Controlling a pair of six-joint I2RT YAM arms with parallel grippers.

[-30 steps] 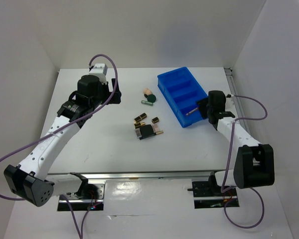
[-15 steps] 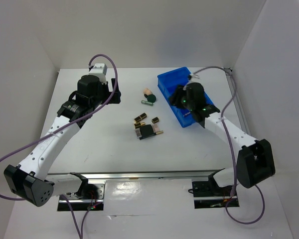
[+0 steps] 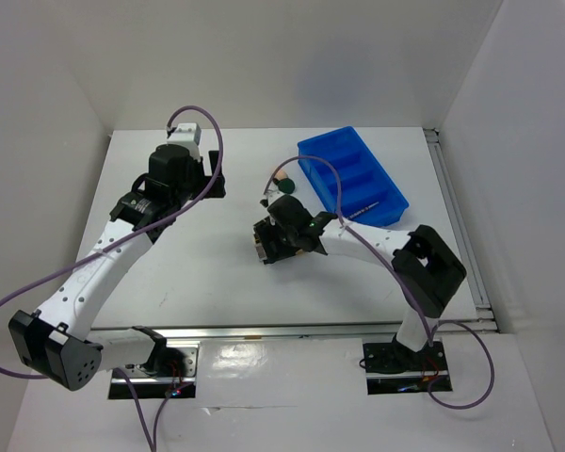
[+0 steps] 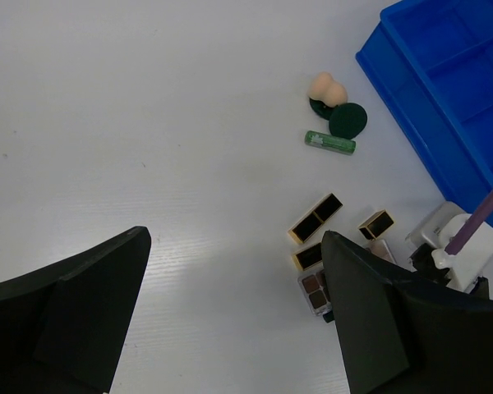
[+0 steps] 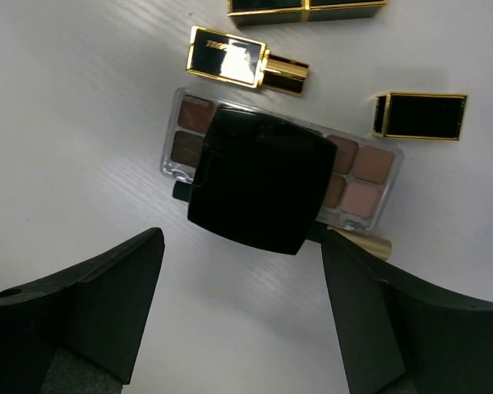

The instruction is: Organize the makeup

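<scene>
The right arm's fingers point(image 5: 99, 316) stand apart directly over the black compact point(image 5: 259, 176), which lies flat on the palette point(image 5: 363, 179) on the table point(image 5: 57, 123), centred between them. The left arm's fingers point(image 4: 74, 312), also apart, hang well away.

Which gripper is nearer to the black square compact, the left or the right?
Right. The right gripper hangs open straight above the black compact; the left gripper is well away, to its left and farther back.
</scene>
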